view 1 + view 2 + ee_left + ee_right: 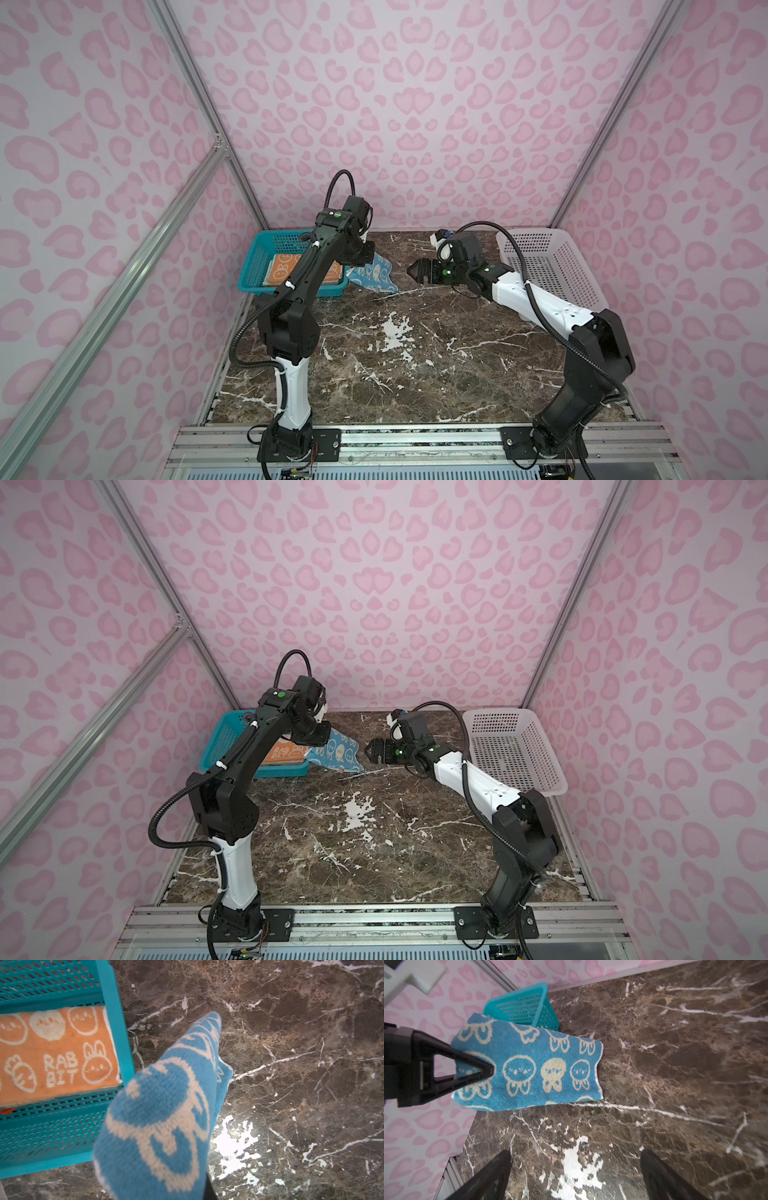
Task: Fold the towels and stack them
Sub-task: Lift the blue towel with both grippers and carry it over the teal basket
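Your right fingers point(496, 1172) stand wide apart, empty, over the brown marble bench point(415, 374). Beyond them your left fingers point(484, 1070) pinch the blue rabbit-face terry towel point(529, 1068), which hangs just beside the teal perforated plastic basket point(116, 1022) where the folded orange rabbit towel point(56, 1049) lies.

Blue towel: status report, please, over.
Left gripper shut on blue towel, held up beside teal basket. Right gripper open, empty, facing it. Orange towel lies in the basket. Nothing between right gripper and blue towel.

Likely robot lab (aluminium frame point(124, 279)).
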Motion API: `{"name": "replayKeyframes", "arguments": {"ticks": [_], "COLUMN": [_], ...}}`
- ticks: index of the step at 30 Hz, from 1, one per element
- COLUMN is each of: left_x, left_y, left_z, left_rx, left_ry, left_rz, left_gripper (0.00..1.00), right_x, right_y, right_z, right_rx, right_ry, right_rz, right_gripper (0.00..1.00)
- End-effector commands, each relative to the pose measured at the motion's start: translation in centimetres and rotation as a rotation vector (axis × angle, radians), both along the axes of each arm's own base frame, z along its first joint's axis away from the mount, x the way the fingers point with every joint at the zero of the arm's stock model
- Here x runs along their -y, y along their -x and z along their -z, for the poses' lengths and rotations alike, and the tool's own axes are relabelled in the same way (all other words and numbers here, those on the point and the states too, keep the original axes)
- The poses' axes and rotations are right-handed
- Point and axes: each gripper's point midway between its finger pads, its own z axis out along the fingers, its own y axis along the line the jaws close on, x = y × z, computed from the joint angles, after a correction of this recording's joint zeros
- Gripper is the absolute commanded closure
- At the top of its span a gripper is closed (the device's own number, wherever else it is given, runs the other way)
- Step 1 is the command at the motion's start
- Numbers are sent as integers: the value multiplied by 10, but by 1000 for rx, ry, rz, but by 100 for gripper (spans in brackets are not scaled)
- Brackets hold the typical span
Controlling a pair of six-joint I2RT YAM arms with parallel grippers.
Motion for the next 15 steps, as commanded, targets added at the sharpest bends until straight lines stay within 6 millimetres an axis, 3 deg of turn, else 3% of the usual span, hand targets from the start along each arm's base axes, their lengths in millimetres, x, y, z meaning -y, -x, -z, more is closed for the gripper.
{"name": "replayKeyframes", "arguments": {"ticks": [1,8,15], "left_x": [-24,-62,-102], "left_y": [-5,-35,-49], "left_z": [-4,-25,-11], "left_rx": [-8,121,117], "left_ry": [-49,-118,-199], "left_rz": [-11,-34,-23], "left_gripper": [96,96,96], "right_x": [-22,-58,-86], "right_y": [-9,-26,-39], "right_z": [-8,-25,-20], "right_rx": [48,119,150], "right_ry": [-23,-87,-120], "right_rz": [-48,-109,-141], "right_gripper": [2,2,2]}}
